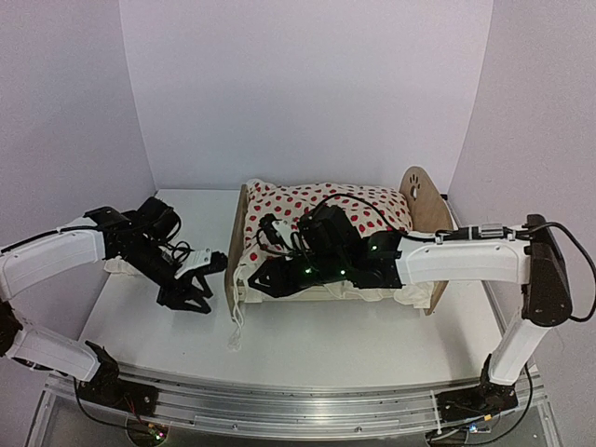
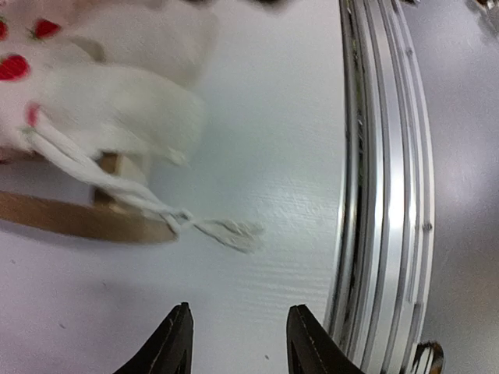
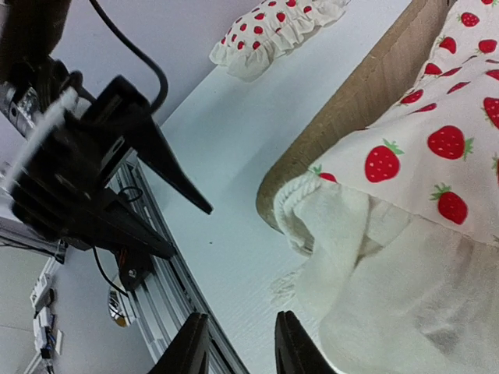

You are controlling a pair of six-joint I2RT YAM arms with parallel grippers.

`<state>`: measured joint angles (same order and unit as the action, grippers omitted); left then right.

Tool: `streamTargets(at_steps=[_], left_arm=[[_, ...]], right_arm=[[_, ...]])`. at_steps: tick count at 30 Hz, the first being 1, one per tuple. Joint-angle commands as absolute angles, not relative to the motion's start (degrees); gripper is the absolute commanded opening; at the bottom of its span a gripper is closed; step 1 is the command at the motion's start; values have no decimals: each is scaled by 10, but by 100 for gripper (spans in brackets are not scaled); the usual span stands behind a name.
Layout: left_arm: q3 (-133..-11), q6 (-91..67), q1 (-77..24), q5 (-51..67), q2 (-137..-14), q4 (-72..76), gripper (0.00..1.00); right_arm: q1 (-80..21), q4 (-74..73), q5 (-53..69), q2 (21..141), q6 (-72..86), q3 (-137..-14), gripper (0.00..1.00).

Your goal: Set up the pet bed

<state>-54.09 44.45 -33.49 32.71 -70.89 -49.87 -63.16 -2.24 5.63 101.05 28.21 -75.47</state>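
The pet bed (image 1: 421, 197) stands mid-table, with its rounded headboard on the right and its lower footboard (image 1: 237, 244) on the left. A white blanket with red strawberries (image 1: 321, 207) covers it, so the striped mattress is hidden. The blanket's plain white edge (image 3: 390, 288) hangs along the bed's front side. My right gripper (image 1: 264, 282) (image 3: 240, 331) is open and empty at the bed's front left corner, beside that hanging edge. My left gripper (image 1: 189, 298) (image 2: 239, 327) is open and empty over bare table left of the footboard (image 2: 78, 218).
A small red-dotted ruffled pillow (image 3: 273, 31) lies at the left under my left arm, and it also shows in the top view (image 1: 119, 266). A white tasselled cord (image 1: 236, 326) (image 2: 230, 231) trails onto the table. A metal rail (image 1: 279, 396) (image 2: 390, 195) runs along the near edge.
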Motion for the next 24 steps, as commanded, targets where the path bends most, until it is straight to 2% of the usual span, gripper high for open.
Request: streamTargets(at_steps=[1, 6, 8, 13, 17, 20, 23, 24], left_arm=[[-583, 281, -343, 356, -706, -343, 42], [-588, 210, -346, 300, -742, -326, 31], [-594, 191, -347, 290, -756, -325, 30], [-605, 177, -355, 288, -777, -299, 34], [-615, 176, -356, 270, -800, -306, 28], [-624, 184, -357, 276, -813, -319, 20], [-633, 189, -357, 275, -820, -344, 3], [-639, 190, -357, 277, -819, -353, 0]], right_arm=[[-643, 58, 20, 1060, 320, -782, 23], [-645, 62, -16, 1098, 331, -810, 15], [-645, 67, -31, 1105, 339, -812, 14], [-645, 83, -25, 1132, 332, -826, 19], [-644, 88, -29, 1145, 322, -824, 19], [-644, 89, -29, 1145, 315, -824, 18], [-642, 89, -32, 1136, 310, -818, 18], [-641, 89, -31, 1134, 308, -815, 18]])
